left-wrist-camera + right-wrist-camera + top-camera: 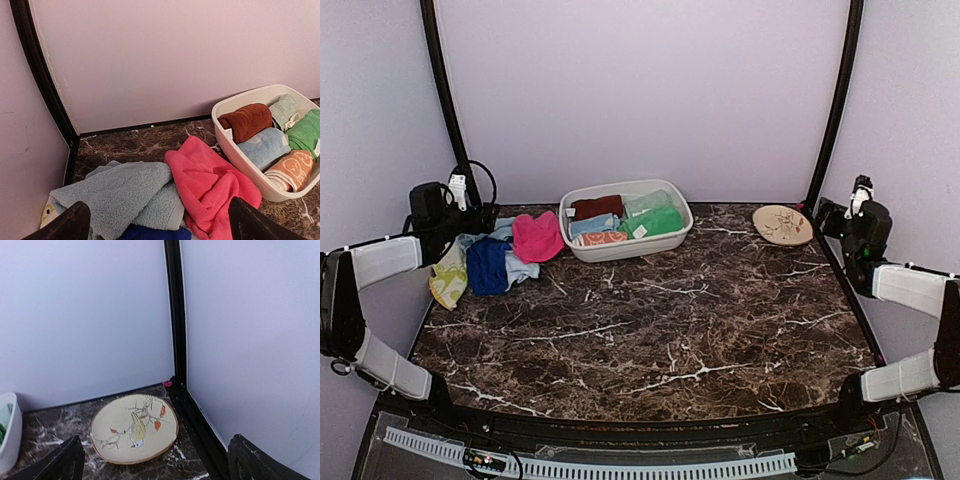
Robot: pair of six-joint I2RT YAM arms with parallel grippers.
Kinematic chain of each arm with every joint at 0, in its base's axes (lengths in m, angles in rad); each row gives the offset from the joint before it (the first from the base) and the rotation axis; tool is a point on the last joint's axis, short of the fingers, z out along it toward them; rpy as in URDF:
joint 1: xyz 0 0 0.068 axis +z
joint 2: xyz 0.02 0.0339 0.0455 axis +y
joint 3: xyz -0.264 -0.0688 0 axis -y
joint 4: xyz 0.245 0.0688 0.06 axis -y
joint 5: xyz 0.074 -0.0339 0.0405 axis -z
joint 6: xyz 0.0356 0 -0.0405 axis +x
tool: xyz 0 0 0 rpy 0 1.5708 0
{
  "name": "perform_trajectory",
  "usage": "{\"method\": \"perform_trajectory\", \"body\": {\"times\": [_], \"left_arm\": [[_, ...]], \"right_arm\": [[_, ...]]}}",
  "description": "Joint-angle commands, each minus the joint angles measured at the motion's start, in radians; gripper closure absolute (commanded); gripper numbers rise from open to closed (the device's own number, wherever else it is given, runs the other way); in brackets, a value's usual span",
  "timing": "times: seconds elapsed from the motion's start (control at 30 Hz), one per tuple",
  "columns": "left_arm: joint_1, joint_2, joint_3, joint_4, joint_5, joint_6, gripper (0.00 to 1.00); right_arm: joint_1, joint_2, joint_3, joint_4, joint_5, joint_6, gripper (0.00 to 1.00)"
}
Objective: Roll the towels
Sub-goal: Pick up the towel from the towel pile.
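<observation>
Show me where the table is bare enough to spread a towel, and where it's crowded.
Bare: the wide marble table from the tub forward to the near edge, and a smaller gap at the back between tub and plate. Crowded: the far-left corner, where the loose towels are heaped beside the tub.

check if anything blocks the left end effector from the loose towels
Nothing visible does. The open left end effector faces them directly: the pale blue towel and pink towel lie right ahead, and the white tub sits aside.
</observation>
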Motion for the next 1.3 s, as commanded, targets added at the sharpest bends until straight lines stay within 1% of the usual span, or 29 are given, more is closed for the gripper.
{"method": "perform_trajectory", "body": {"times": [0.0,0.03,0.07,0.13,0.17,0.2,0.27,0.33,0.43,0.5,0.57,0.73,0.9,0.97,1.07,1.2,1.27], "left_arm": [[0.016,-0.034,0.147,-0.512,0.15,0.093,0.01],[0.016,-0.028,0.176,-0.562,0.145,0.121,0.01],[0.017,-0.017,0.204,-0.589,0.13,0.137,0.01],[0.018,0.012,0.247,-0.629,0.101,0.161,0.01],[0.019,0.033,0.269,-0.642,0.08,0.164,0.01],[0.019,0.055,0.288,-0.657,0.063,0.165,0.03],[0.025,0.106,0.333,-0.684,0.046,0.161,0.06],[0.035,0.171,0.386,-0.712,0.028,0.157,0.11],[0.071,0.266,0.487,-0.769,0.007,0.131,0.19],[0.094,0.326,0.554,-0.804,0.004,0.122,0.25],[0.097,0.346,0.571,-0.808,-0.008,0.135,0.27],[0.096,0.373,0.572,-0.813,0.004,0.155,0.33],[0.096,0.412,0.584,-0.847,-0.008,0.172,0.36],[0.096,0.416,0.586,-0.839,-0.015,0.169,0.45],[0.096,0.414,0.596,-0.829,-0.012,0.159,0.68],[0.094,0.398,0.631,-0.838,0.007,0.152,0.9],[0.094,0.389,0.664,-0.859,0.004,0.153,1.0]], "right_arm": [[-0.006,-0.051,0.157,-0.349,0.074,0.247,0.0],[-0.008,-0.059,0.192,-0.427,0.076,0.318,0.0],[-0.011,-0.071,0.217,-0.471,0.028,0.34,0.0],[-0.013,-0.108,0.194,-0.409,-0.144,0.313,0.0],[-0.01,-0.12,0.178,-0.375,-0.206,0.309,0.01],[0.004,-0.124,0.189,-0.384,-0.229,0.3,0.06],[0.07,-0.113,0.242,-0.483,-0.183,0.252,0.12],[0.175,-0.107,0.275,-0.564,-0.104,0.194,0.14],[0.369,-0.123,0.276,-0.589,0.045,0.118,0.15],[0.464,-0.122,0.278,-0.611,0.096,0.11,0.16],[0.548,-0.119,0.28,-0.634,0.145,0.12,0.17],[0.702,-0.097,0.277,-0.652,0.226,0.133,0.22],[0.81,-0.059,0.316,-0.691,0.288,0.138,0.28],[0.844,-0.045,0.333,-0.704,0.31,0.137,0.31],[0.88,-0.027,0.364,-0.724,0.332,0.137,0.36],[0.901,-0.025,0.388,-0.732,0.332,0.14,0.4],[0.907,-0.027,0.393,-0.731,0.323,0.141,0.41]]}}
